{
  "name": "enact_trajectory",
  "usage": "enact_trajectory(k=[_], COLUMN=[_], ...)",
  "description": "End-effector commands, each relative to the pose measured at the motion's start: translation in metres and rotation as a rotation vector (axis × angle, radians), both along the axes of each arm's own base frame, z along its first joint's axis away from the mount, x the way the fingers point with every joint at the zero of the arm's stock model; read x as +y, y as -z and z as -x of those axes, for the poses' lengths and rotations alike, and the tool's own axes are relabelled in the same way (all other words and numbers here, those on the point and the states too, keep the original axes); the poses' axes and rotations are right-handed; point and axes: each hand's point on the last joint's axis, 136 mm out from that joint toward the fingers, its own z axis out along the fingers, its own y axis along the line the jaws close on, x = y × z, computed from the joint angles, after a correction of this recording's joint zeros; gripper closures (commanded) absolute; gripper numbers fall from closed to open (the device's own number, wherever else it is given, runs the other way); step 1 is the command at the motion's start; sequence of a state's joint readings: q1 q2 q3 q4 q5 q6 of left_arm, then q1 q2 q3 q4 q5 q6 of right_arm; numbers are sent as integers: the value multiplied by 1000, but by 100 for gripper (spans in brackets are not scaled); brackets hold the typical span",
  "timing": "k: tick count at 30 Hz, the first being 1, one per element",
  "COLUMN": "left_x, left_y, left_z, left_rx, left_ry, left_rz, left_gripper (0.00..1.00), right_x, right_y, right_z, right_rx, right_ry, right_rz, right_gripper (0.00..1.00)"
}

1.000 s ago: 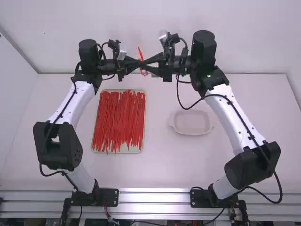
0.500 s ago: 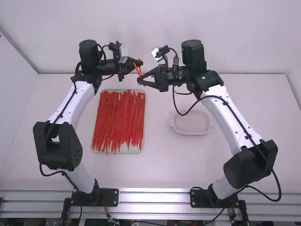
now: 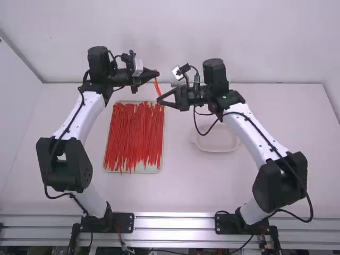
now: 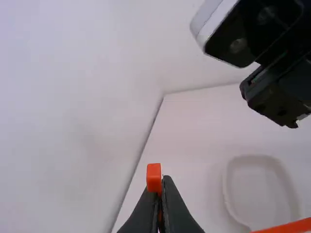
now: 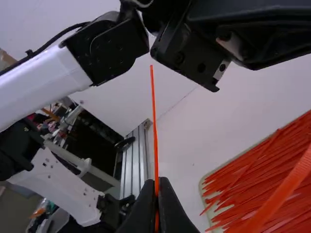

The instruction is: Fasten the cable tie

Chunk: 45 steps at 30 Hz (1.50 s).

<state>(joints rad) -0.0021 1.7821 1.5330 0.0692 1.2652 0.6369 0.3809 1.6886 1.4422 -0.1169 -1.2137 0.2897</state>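
— Cable tie [image 3: 158,85]: where is it hanging at this moment?

— Let me start at the near side. On the white bench [image 3: 175,183], left of the middle, a tray [image 3: 133,171] is lying with a heap of spare red ties [image 3: 135,133] packed into it, most of them running near to far. Right of the middle and about as far back, a shallow white dish [image 3: 197,139] is sitting well apart from the tray.

— And the tie itself?

— It is being held up off the bench at the far side, just beyond the tray's far right corner, stretched between the two arms.

— Which arm is holding which end?

— The right gripper [image 5: 156,184] is sitting on the nearer side, right of the tie. Its jaws are pressing together on the thin strap. From there the strap is running straight toward the left gripper [image 4: 159,187], which is sitting farther back and to the left. Its jaws are pinching together too, gripping the tie at its square head, and the head is poking out just past their tips.

— Are the two grippers touching?

— No. They are standing near each other but apart, with the bare strap bridging the gap between them.
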Motion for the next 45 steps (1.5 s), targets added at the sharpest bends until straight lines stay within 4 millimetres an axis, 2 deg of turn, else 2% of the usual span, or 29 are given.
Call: enact_trajectory(k=[1,7,13,21,27,40,45], left_x=[3,3,2,-2,-13,-32,-25], left_y=[-7,-14,-23,-33,-39,-45,-46], left_z=[1,-1,-2,11,14,2,1], left_rx=[-172,-233,-275,-355,-407,-418,-423], left_ry=[31,31,32,107,130,48,42], left_rz=[-39,-42,-31,-15,-14,-18,-18], left_gripper=[98,98,98,98,98,98,98], right_x=[-1,-1,-2,-6,-11,-12,-12], right_y=[-5,1,4,-9,-7,-6,-6], right_z=[6,-11,-20,-31,-40,-43,-42], right_rx=[25,23,27,2,-4,-8,-7], right_ry=[-20,80,134,168,207,225,220], right_rz=[-13,27,47,8,17,23,23], right_gripper=[100,100,100,100,100,100,100])
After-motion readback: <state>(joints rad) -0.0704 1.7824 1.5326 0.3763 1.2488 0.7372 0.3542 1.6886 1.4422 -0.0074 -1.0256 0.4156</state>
